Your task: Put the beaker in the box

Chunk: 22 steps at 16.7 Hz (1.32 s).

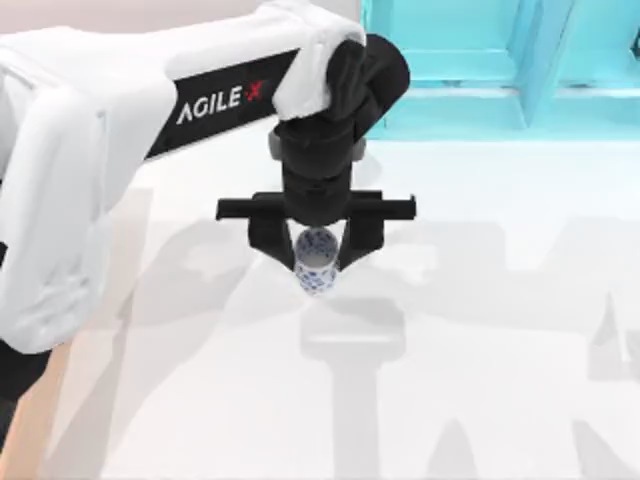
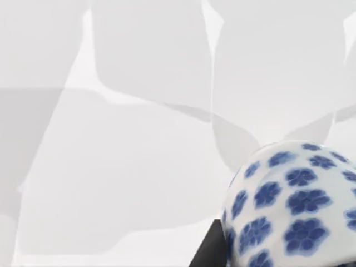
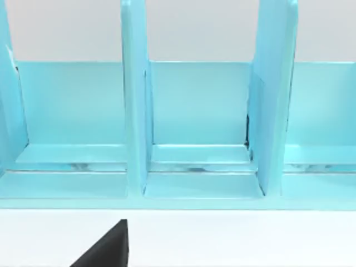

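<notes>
White arm shell, black stripe with white "AGILE X" lettering, black wrist, black two-finger left pincer [image 1: 316, 250].

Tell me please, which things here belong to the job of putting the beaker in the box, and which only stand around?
Belonging to the job:
- the beaker, white with blue flowers, between the fingers of the left end effector, near the table's middle

Only standing around:
- the turquoise shelf frame at the table's far edge
- the white table

One beaker [image 1: 316, 260], one turquoise shelf frame [image 1: 500, 60] (three bays), one left gripper [image 1: 315, 262].
</notes>
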Tool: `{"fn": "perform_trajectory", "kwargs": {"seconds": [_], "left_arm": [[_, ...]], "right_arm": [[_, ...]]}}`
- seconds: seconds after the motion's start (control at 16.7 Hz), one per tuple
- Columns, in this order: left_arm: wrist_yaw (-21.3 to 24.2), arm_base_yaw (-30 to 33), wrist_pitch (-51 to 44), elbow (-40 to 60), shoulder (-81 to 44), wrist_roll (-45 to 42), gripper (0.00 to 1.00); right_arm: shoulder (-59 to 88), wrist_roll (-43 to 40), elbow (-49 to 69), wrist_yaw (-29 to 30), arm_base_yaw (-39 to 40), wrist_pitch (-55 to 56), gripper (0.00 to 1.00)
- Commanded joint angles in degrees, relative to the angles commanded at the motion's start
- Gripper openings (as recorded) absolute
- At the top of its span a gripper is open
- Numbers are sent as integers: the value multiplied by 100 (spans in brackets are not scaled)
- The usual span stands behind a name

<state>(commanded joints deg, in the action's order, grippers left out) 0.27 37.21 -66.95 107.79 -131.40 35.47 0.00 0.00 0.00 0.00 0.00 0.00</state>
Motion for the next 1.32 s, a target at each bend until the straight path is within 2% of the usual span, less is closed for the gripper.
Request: {"fn": "perform_trajectory", "kwargs": {"seconds": [0.18, 0.54, 0.72, 0.9, 1.32], "left_arm": [[-2, -1012, -312, -198, 513, -996, 0], [-14, -3701, -1037, -761, 1863, -3665, 0], [-21, -4744, -1324, -1068, 2420, -4706, 0], [-20, -5254, -1481, -1259, 2757, -5217, 0], [-28, -5290, -1386, -1357, 2766, -5271, 0]], "right_arm": [[0, 0, 0, 0, 0, 0, 100], [0, 0, 0, 0, 0, 0, 100], [0, 0, 0, 0, 0, 0, 100], [0, 0, 0, 0, 0, 0, 100], [0, 0, 0, 0, 0, 0, 100]]}}
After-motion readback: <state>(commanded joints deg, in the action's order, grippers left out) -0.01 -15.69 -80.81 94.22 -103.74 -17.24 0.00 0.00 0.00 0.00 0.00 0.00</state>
